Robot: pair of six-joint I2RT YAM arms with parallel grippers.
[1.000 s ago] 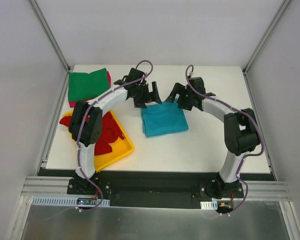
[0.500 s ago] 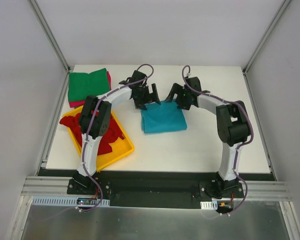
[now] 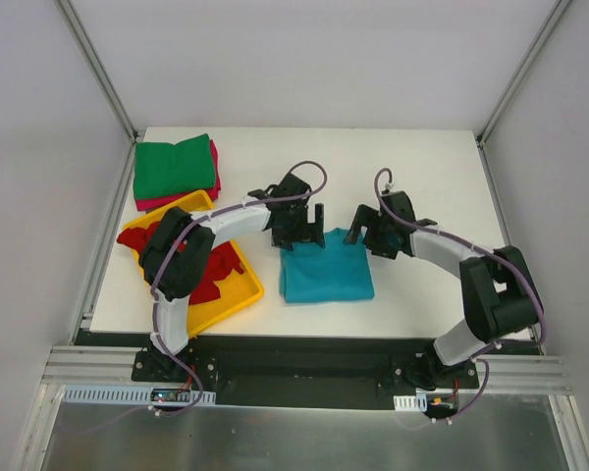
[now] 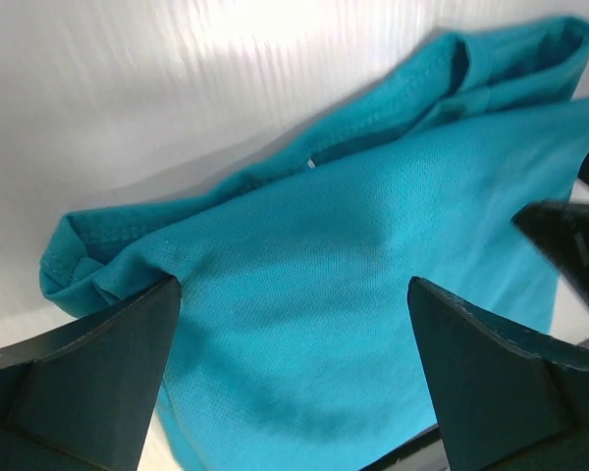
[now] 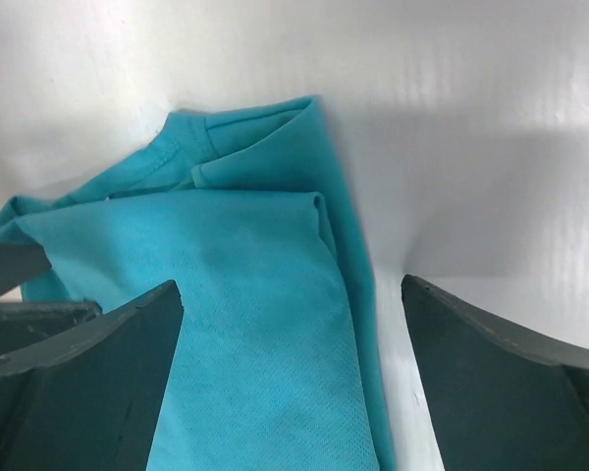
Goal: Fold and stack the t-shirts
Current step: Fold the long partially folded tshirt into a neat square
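Note:
A folded teal-blue t-shirt (image 3: 326,270) lies flat on the white table. My left gripper (image 3: 307,235) is open over its far left corner, and in the left wrist view (image 4: 293,294) the teal cloth (image 4: 373,245) fills the gap between the jaws. My right gripper (image 3: 361,237) is open over the far right corner. In the right wrist view (image 5: 291,285) the shirt's folded right edge (image 5: 275,324) lies between the jaws. A folded green t-shirt (image 3: 174,167) lies on a magenta-pink one (image 3: 214,157) at the far left. Red t-shirts (image 3: 214,267) lie crumpled in the tray.
The yellow plastic tray (image 3: 238,297) sits at the near left, partly under my left arm. Bare white table (image 3: 422,167) surrounds the teal shirt. Grey walls and metal frame rails bound the table.
Both grippers have moved toward the near side of the table, and the teal shirt has shifted nearer with them. Both jaws stay open.

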